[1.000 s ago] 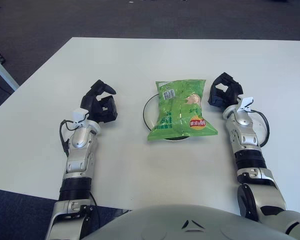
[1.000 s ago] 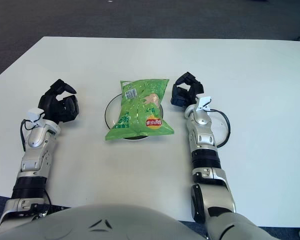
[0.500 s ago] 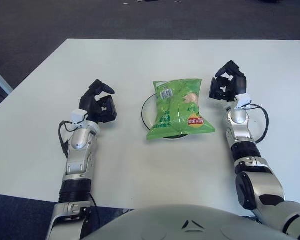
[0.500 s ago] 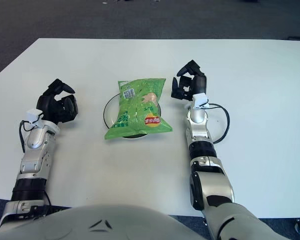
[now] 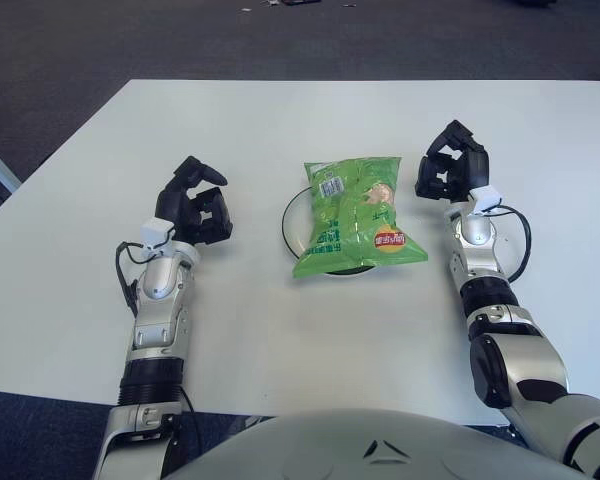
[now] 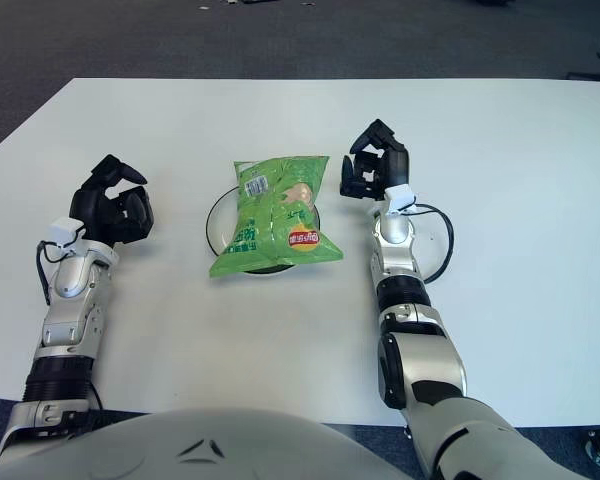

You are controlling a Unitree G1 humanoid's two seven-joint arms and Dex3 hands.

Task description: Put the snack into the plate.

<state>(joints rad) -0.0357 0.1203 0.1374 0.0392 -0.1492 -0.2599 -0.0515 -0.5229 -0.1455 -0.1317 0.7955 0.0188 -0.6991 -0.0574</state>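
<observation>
A green snack bag (image 5: 355, 214) lies flat across a small white plate with a dark rim (image 5: 291, 218), covering most of it. My right hand (image 5: 450, 176) hovers just right of the bag's top corner, fingers curled and holding nothing. Well left of the plate is my left hand (image 5: 197, 203), fingers loosely curled and empty. In the right eye view the same bag (image 6: 275, 213) sits between the left hand (image 6: 112, 205) and the right hand (image 6: 373, 173).
The white table (image 5: 310, 120) stretches far behind the plate; its left edge (image 5: 55, 165) runs diagonally to dark carpet. A black cable (image 5: 520, 245) loops off my right wrist over the table.
My right hand lifted from beside the bag and its forearm swung more upright. The view shifted slightly. The bag, the plate and the left hand kept their places.
</observation>
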